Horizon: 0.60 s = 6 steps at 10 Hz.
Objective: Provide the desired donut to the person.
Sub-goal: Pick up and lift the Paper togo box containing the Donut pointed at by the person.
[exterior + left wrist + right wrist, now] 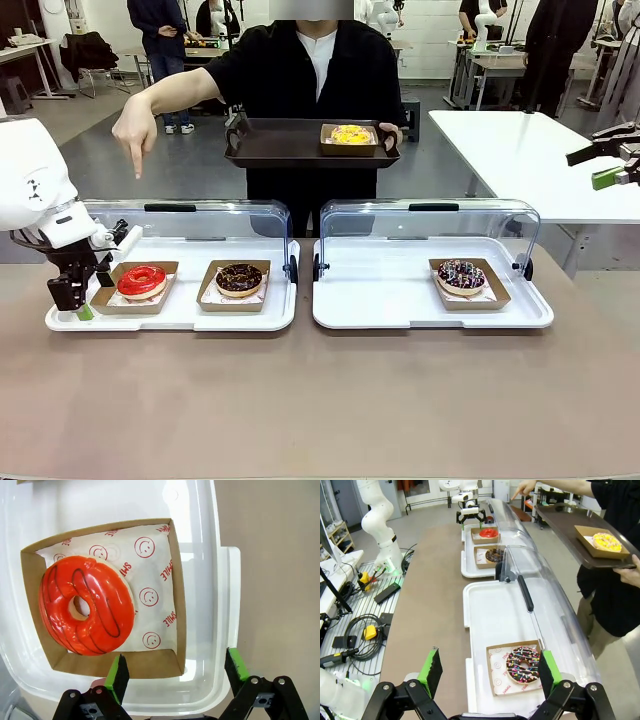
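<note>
The person stands across the table, one hand pointing down at the red-glazed donut in its cardboard box on the left white tray. Their other hand holds a dark serving tray carrying a yellow donut. My left gripper hangs open at that white tray's left end. In the left wrist view the red donut lies just ahead of my left gripper, the box's near wall between the fingers. My right gripper is raised at far right, open; in its own view the right gripper has nothing between its fingers.
A chocolate donut shares the left tray. A sprinkled chocolate donut sits on the right white tray. Both clear lids stand raised behind. A white table is at the back right. Brown tabletop lies bare in front.
</note>
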Available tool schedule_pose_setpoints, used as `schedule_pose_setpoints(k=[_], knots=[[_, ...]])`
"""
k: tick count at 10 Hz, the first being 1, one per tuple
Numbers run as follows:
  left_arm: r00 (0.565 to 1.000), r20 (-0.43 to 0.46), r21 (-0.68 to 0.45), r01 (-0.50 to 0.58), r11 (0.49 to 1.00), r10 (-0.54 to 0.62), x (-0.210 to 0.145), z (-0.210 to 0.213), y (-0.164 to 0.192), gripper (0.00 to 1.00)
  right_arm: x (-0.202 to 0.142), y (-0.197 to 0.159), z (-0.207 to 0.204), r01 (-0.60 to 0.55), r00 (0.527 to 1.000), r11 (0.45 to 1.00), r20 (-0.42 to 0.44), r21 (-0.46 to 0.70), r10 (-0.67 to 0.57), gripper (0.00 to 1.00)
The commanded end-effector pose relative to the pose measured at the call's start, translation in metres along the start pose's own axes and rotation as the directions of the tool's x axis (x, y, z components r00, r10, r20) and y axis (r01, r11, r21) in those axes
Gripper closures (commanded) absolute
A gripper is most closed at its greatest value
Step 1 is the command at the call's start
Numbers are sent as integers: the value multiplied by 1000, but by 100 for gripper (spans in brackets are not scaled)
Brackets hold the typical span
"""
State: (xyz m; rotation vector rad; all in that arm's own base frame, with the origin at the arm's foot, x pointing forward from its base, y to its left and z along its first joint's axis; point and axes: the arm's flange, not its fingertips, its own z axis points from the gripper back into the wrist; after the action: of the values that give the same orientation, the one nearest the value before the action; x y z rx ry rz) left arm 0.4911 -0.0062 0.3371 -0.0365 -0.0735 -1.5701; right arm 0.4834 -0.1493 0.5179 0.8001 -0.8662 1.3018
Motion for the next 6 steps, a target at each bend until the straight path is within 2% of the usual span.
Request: schedule_pose_setpoints(k=[1,4,6], knots=[[1000,-15,17,-17,1000,17,1,-5,1,0,0,-1,-1,4,1000,1000,-3,-4,-5,0],[1000,-18,17,-23,1000,24,1,-7,2,0,0,-1,-1,4,1000,1000,-3,-4,-5,0],[999,-22,19,-25,1000,25,1,-7,3,11,0,-1,-1,4,1000,1000,-3,-4,-5,0]])
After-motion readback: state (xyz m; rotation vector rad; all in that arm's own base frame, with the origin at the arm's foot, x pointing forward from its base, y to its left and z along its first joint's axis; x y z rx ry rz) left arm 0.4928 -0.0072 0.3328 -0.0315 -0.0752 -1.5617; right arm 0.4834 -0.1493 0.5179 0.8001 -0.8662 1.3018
